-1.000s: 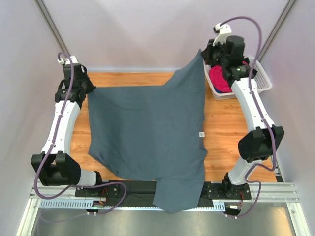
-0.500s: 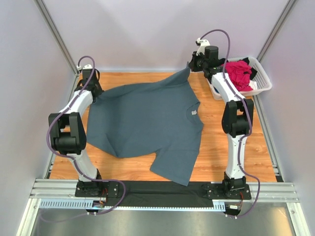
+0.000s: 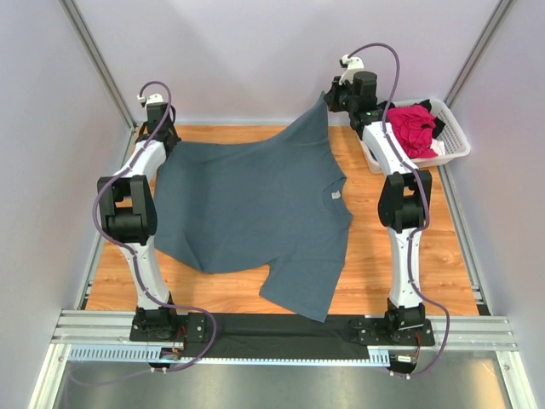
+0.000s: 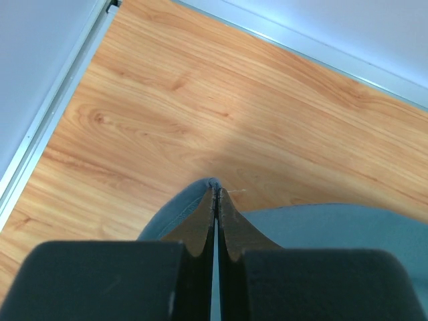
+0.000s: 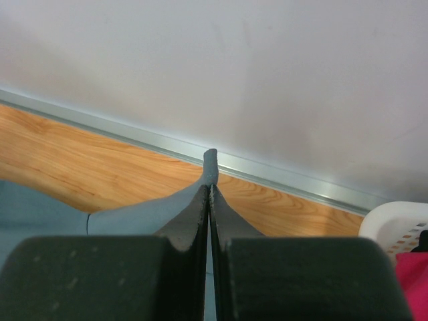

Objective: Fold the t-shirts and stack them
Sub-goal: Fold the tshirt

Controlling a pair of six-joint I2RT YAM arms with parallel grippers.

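The slate blue-grey t-shirt [image 3: 247, 204] lies spread over the wooden table, its small neck label [image 3: 335, 194] at the right. My left gripper [image 3: 158, 136] is shut on the shirt's far left corner [image 4: 194, 200], low over the table. My right gripper [image 3: 330, 100] is shut on the far right corner [image 5: 211, 162] and holds it lifted by the back wall. A magenta-pink t-shirt [image 3: 413, 128] and a black one [image 3: 438, 125] sit in the basket.
A white slatted plastic basket [image 3: 453, 141] stands at the far right corner; its rim shows in the right wrist view [image 5: 398, 224]. Bare wood table [image 3: 375, 247] lies right of the shirt. A metal rail [image 3: 281, 328] runs along the near edge.
Both grippers have carried the shirt's corners to the far edge, and the shirt, which hung over the near rail, now lies on the table. In the last second the right corner came down.
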